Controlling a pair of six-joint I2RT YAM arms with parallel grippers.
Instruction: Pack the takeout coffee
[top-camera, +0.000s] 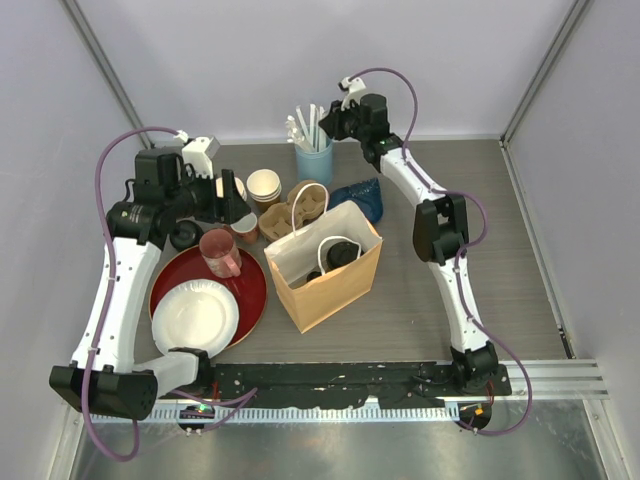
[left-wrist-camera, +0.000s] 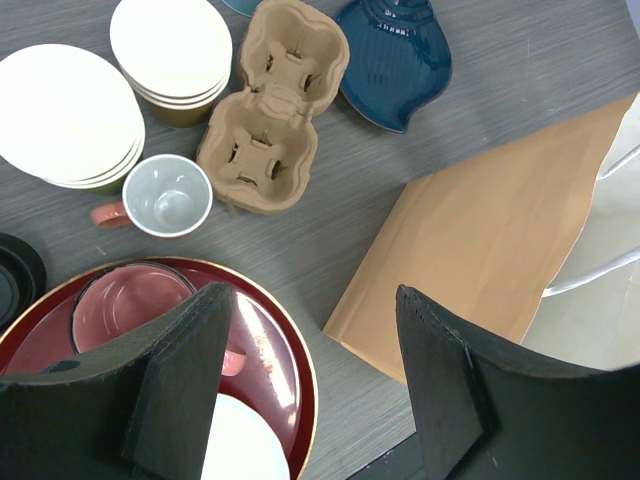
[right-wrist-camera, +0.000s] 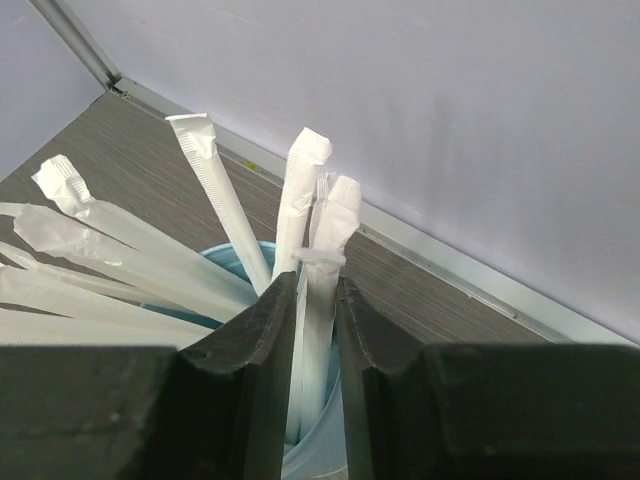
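Observation:
The brown paper bag (top-camera: 325, 270) stands open at the table's middle. Black-lidded takeout cups (top-camera: 340, 252) sit inside it; their sides are hidden. My right gripper (top-camera: 322, 122) is at the back, over a blue cup of wrapped straws (top-camera: 313, 160). In the right wrist view it (right-wrist-camera: 315, 285) is part open around white wrapped straws (right-wrist-camera: 322, 240) that stand in the blue cup (right-wrist-camera: 320, 450). My left gripper (top-camera: 235, 205) is open and empty, left of the bag. In the left wrist view it (left-wrist-camera: 310, 300) hangs above the red tray's rim, with the bag (left-wrist-camera: 480, 240) at the right.
A cardboard cup carrier (left-wrist-camera: 270, 105), a blue dish (left-wrist-camera: 395, 60), stacked lidless cream-rimmed cups (left-wrist-camera: 170, 50) and a small mug (left-wrist-camera: 167, 195) lie behind the bag. The red tray (top-camera: 255, 290) holds a pink mug (top-camera: 220, 250) and a white plate (top-camera: 195, 318). Black lids (left-wrist-camera: 15, 280) lie at the left.

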